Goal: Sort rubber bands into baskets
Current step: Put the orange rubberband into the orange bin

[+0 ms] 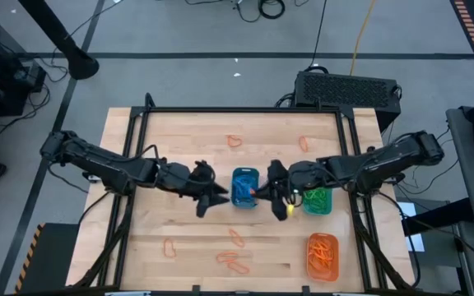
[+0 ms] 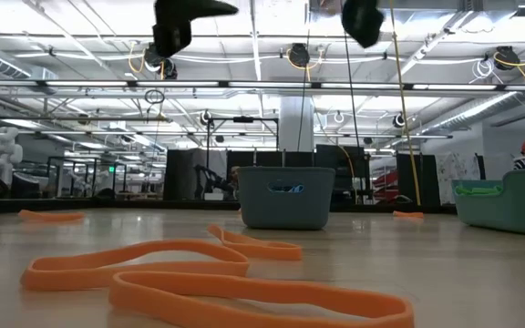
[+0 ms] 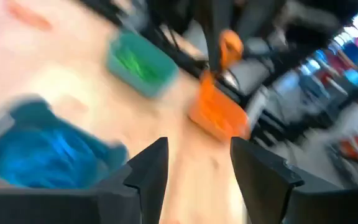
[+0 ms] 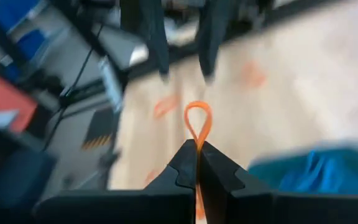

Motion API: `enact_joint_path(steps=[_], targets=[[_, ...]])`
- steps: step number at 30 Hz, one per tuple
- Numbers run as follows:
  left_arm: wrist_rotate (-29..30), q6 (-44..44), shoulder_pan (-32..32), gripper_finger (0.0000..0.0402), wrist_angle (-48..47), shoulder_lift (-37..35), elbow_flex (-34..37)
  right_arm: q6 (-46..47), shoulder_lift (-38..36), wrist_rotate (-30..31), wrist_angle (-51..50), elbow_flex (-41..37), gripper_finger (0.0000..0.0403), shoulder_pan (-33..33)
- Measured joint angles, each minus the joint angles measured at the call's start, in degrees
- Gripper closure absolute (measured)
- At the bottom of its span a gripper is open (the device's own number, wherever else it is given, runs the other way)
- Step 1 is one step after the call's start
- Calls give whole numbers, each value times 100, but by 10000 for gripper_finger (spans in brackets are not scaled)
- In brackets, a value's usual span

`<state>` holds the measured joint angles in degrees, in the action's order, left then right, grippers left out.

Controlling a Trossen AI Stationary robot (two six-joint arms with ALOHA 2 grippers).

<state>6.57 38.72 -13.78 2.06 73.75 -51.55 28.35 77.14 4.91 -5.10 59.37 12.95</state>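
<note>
Pale wood tabletop (image 1: 196, 140) carried the blue basket (image 1: 244, 187) at centre, teal basket (image 1: 317, 201) at three o'clock, orange basket (image 1: 322, 255) at five. The right gripper (image 4: 197, 147) pinched shut on an orange rubber band (image 4: 198, 124) beside the blue basket, seemingly bound for orange. The left gripper (image 3: 194, 163) hung empty, fingers apart, at nine o'clock of blue.

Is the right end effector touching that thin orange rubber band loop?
Touching. The right wrist view shows the right end effector shut on the thin orange rubber band loop.
</note>
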Motion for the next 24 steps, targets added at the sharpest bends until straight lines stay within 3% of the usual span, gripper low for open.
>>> enact_joint_path(steps=[4, 8, 11, 18, 24], targets=[[-868, 142, -114, 220, -297, -10, 0, 704, -289, -799, -1021, 0, 402, 234], [-910, -26, -422, 220, -276, 216, 0, 1566, -395, -1787, -1933, 0, 403, 679], [-778, -247, -629, 220, -246, 477, 0, 2326, -391, -2130, -2508, 0, 403, 1154], [-766, -1112, -900, 220, 45, 1361, 0, 3817, -386, -2142, -3216, 0, 403, 2240], [-1368, -1367, -979, 220, 542, 2143, 0, 4457, -214, -1699, -3595, 0, 402, 2883]])
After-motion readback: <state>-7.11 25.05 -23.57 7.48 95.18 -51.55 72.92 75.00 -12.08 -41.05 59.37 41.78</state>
